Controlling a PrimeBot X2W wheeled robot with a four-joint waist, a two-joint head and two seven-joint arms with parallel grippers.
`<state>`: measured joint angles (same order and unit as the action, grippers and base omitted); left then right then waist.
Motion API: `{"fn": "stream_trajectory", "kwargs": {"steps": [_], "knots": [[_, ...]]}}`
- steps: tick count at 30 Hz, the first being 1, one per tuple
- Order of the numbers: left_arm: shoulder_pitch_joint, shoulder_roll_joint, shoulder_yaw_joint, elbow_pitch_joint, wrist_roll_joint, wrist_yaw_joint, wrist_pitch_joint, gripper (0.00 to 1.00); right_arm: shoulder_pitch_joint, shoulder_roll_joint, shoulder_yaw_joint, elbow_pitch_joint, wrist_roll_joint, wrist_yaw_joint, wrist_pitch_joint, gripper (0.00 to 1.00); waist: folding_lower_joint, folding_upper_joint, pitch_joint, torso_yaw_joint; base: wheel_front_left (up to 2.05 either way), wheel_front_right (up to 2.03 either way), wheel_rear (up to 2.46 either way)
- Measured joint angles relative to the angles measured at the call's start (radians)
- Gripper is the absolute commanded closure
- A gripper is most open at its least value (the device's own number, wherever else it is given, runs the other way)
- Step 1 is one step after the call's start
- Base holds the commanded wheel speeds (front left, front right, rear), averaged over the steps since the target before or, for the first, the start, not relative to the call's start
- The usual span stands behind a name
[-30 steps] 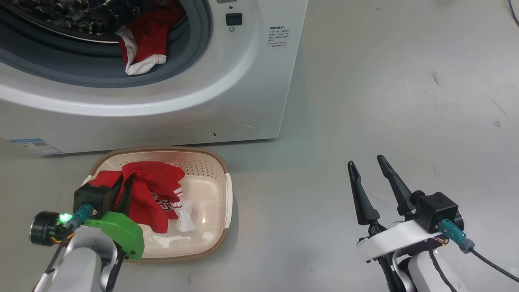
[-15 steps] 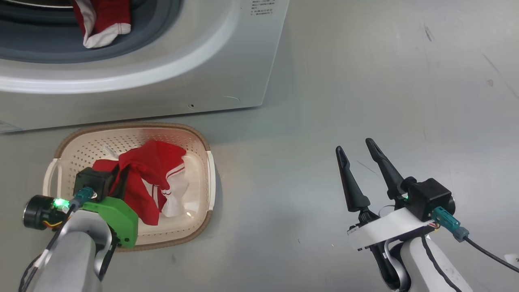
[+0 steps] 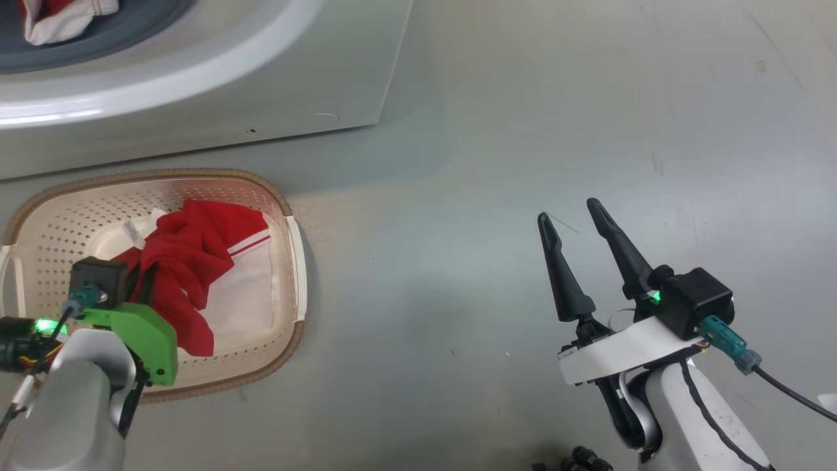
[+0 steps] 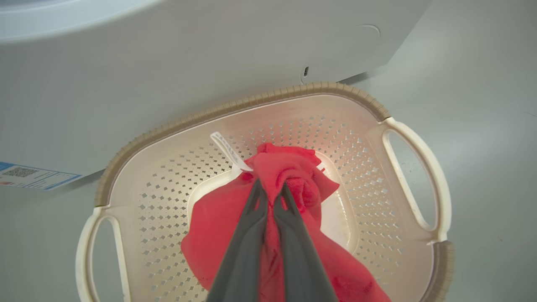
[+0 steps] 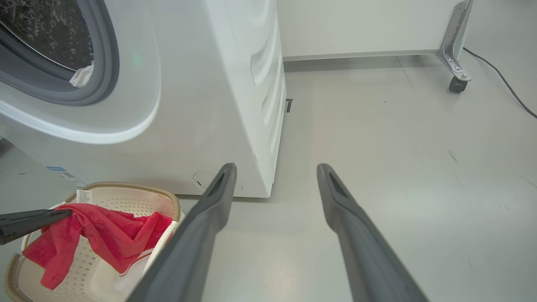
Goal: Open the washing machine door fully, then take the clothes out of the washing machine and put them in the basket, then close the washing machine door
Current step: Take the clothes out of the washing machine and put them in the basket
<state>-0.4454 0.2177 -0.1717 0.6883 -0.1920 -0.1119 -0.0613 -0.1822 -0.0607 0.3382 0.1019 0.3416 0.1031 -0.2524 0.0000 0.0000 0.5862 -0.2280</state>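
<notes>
The left gripper [image 4: 270,186] is clenched on a red garment [image 4: 302,184], which is held bunched above the basket [image 3: 163,175] with its lower folds draped inside. A white label [image 4: 228,153] is seen beside the fingertips. The basket is set on the floor [image 3: 523,131] just in front of the washing machine [image 3: 261,78]. Another red and white piece [image 3: 59,16] is seen hanging over the grey drum rim [image 5: 107,58]. The right gripper [image 3: 567,209] is spread wide and empty, well apart from the basket.

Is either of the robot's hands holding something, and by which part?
The left hand is shut on the red garment, pinching a bunched fold beside its white label; the rest drapes into the basket. The right hand is open, empty.
</notes>
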Motion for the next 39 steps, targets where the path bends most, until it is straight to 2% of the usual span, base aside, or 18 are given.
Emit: {"fn": "stream_trajectory", "kwargs": {"steps": [6, 17, 18, 19, 20, 33, 39], "knots": [[-0.037, 0.013, 0.064, 0.067, -0.038, 0.013, 0.007, 1.0, -0.016, 0.002, -0.009, -0.011, -0.011, -0.001, 0.0, 0.0, 0.0, 0.0, 0.038, -0.012, 0.0, 0.0, 0.0], [-0.091, 0.003, 0.077, 0.152, -0.064, 0.02, -0.034, 1.0, -0.041, 0.004, -0.009, -0.007, -0.019, -0.002, 0.0, 0.0, 0.0, 0.0, 0.061, -0.002, 0.0, 0.0, 0.0], [-0.095, 0.001, 0.077, 0.158, -0.064, 0.02, -0.037, 0.62, -0.041, 0.004, -0.009, -0.006, -0.019, -0.002, 0.0, 0.0, 0.0, 0.0, 0.061, -0.001, 0.0, 0.0, 0.0], [-0.098, -0.001, 0.076, 0.165, -0.064, 0.02, -0.038, 0.09, -0.042, 0.004, -0.009, -0.005, -0.019, -0.002, 0.0, 0.0, 0.0, 0.0, 0.061, 0.0, 0.0, 0.0, 0.0], [-0.1, -0.003, 0.075, 0.172, -0.064, 0.02, -0.046, 0.0, -0.044, 0.004, -0.009, -0.003, -0.019, -0.002, 0.0, 0.0, 0.0, 0.0, 0.06, 0.001, 0.0, 0.0, 0.0], [-0.114, -0.021, 0.061, 0.247, -0.064, 0.019, -0.111, 0.0, -0.057, 0.005, -0.021, 0.024, -0.02, -0.002, 0.0, 0.0, 0.0, 0.0, 0.019, 0.013, 0.0, 0.0, 0.0], [-0.136, -0.054, 0.043, 0.253, -0.063, 0.011, -0.152, 0.0, -0.057, 0.005, -0.039, 0.034, -0.02, -0.001, 0.0, 0.0, 0.0, 0.0, -0.023, 0.029, 0.0, 0.0, 0.0]]}}
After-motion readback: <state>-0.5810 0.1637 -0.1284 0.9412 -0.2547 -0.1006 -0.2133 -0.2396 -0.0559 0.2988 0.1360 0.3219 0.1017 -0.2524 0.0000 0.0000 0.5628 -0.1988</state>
